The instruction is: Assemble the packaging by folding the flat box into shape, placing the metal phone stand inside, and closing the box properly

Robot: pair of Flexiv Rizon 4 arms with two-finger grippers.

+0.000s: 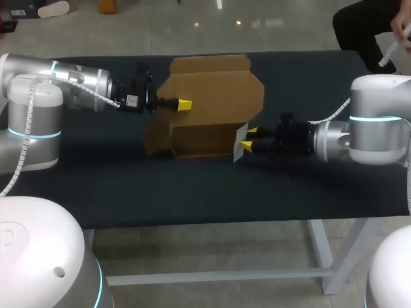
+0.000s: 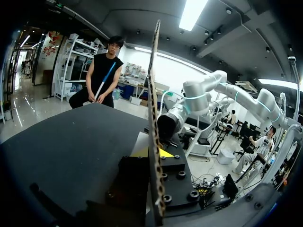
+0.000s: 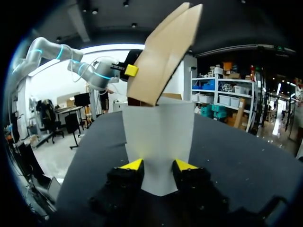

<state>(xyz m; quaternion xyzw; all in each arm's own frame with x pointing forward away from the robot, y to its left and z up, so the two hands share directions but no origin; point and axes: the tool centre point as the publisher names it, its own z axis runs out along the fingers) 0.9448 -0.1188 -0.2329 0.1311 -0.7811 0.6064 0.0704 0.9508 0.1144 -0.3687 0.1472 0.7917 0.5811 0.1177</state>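
Observation:
The brown cardboard box (image 1: 202, 140) stands folded in the middle of the dark table, with its broad lid flap (image 1: 215, 86) raised at the back. My left gripper (image 1: 184, 104) is shut on that flap; in the left wrist view the flap (image 2: 152, 94) runs edge-on through my left gripper (image 2: 154, 156). My right gripper (image 1: 249, 139) is at the box's right end, part open around the pale grey metal phone stand (image 1: 239, 146). In the right wrist view the stand (image 3: 158, 137) sits as a flat plate in my right gripper (image 3: 158, 166), below the raised flap (image 3: 163, 52).
A loose side flap (image 1: 154, 138) of the box lies on the table (image 1: 192, 192) at the box's left end. My right arm (image 2: 199, 97) shows beyond the flap in the left wrist view. The table's front edge runs well below the box.

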